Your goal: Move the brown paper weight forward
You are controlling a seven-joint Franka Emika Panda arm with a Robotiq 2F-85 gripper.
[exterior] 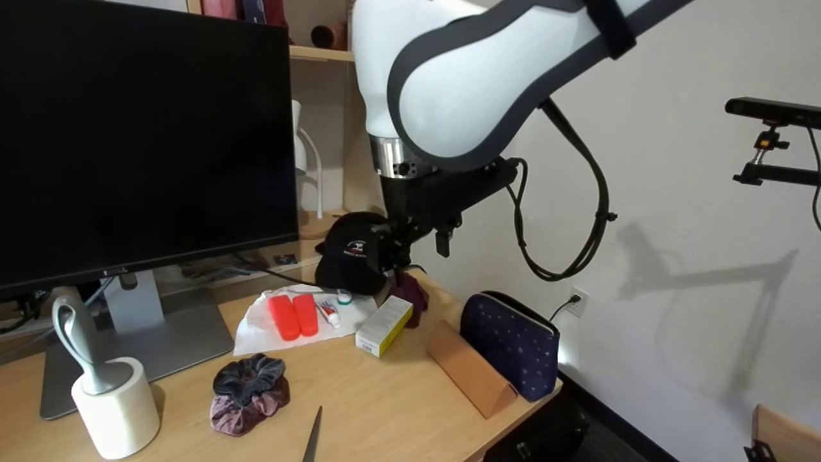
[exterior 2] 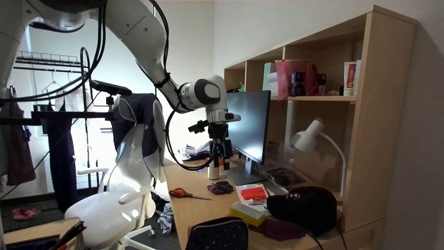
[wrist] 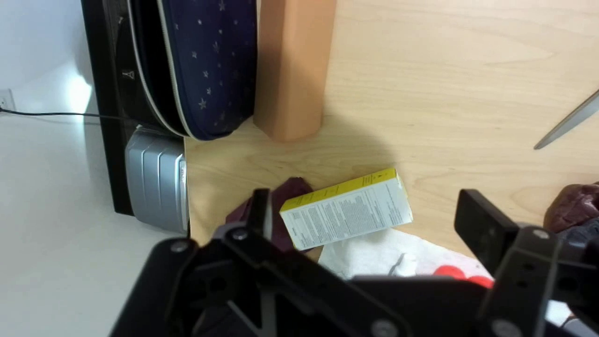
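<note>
The brown paper weight [exterior: 471, 369] is a plain tan block with a folded, ridge-like top, lying on the desk near its edge. In the wrist view it [wrist: 297, 70] is at the top centre, beyond the fingertips. In an exterior view it is almost wholly hidden behind the dark blue starred pouch [exterior 2: 218, 236]. My gripper [wrist: 364, 203] is open, with nothing between its fingers. In both exterior views the gripper [exterior: 392, 256] [exterior 2: 222, 163] is above the desk, apart from the paper weight.
The pouch [exterior: 510, 343] stands close beside the paper weight, at the desk edge. A yellow-white box [wrist: 346, 210] and maroon cloth [wrist: 285, 192] lie nearby. Scissors [exterior 2: 187, 194], scrunchies [exterior: 249, 394], red cases [exterior: 295, 316], a black cap [exterior 2: 303, 210] and a monitor [exterior: 147, 135] are also there.
</note>
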